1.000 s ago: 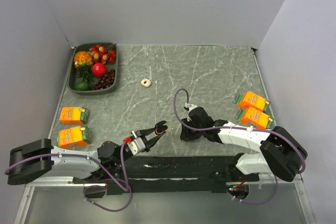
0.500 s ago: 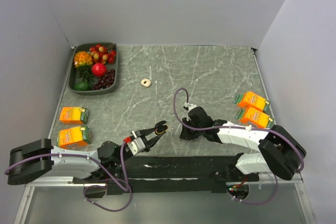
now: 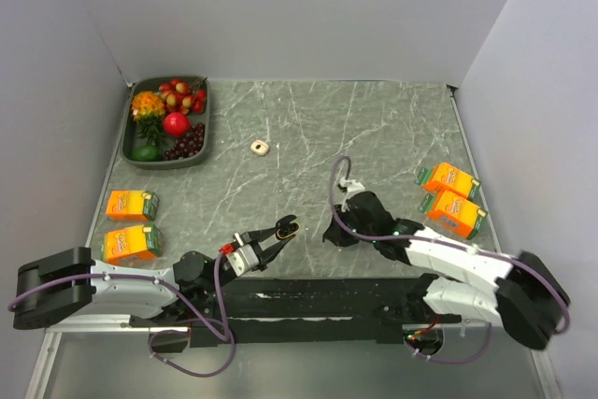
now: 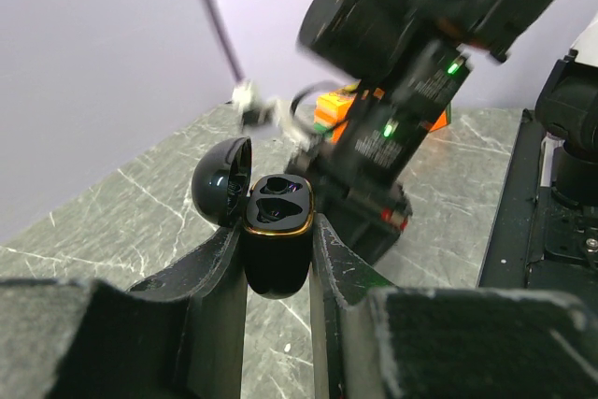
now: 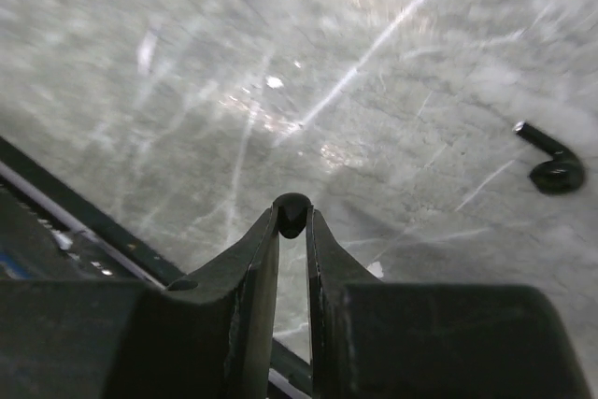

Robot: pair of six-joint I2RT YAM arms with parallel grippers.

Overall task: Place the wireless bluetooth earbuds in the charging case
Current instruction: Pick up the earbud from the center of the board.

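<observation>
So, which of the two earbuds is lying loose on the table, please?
The loose earbud at the right wrist view's right edge, on the table; the other earbud is pinched in the right gripper.

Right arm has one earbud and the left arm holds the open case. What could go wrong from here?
1. The right gripper pinches the earbud only at its very fingertips, so it could slip or twist before reaching the charging case.
2. The case's wells are small, and the raised lid stands close beside them in the left gripper. A misaligned bud may glance off.
3. The second earbud lies loose on the table and could get knocked.
</observation>
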